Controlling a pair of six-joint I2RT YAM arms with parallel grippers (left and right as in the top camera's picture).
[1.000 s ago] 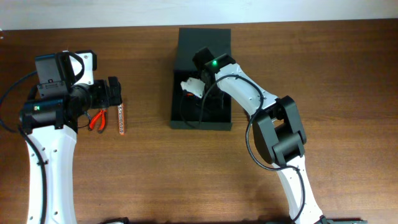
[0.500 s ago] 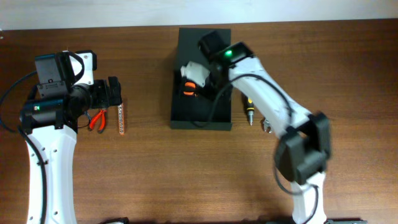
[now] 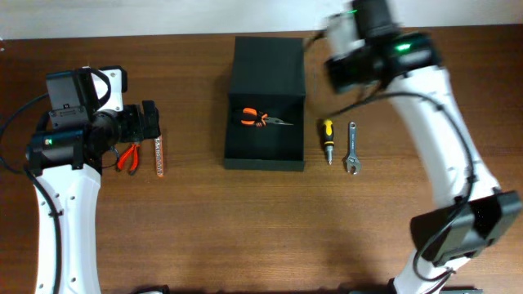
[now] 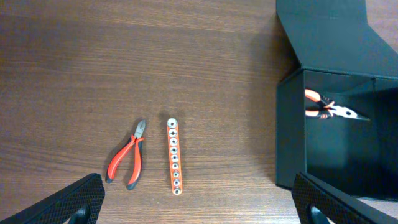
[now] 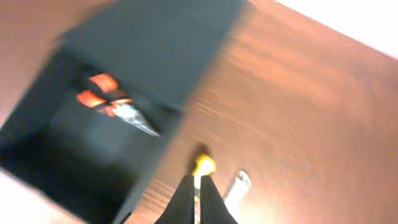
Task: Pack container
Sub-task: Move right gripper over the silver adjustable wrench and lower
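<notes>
Overhead, the container (image 3: 263, 149) sits open mid-table, lid flap on its far side. Orange pliers (image 3: 260, 119) lie inside, with a screwdriver (image 3: 328, 139) and wrench (image 3: 351, 149) just right of it. Left wrist: the left gripper (image 4: 198, 186) gapes wide, empty. Right wrist, blurred: the right gripper (image 5: 196, 193) has its fingers pressed together, holding nothing.

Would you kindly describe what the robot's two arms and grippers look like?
Both arms have white tubular links joined by boxy black joint housings, with thin black cables looping alongside. The left arm and right arm each show a small green light. The left gripper is black, its fingertips finely textured; the right gripper has slim dark fingers.
</notes>
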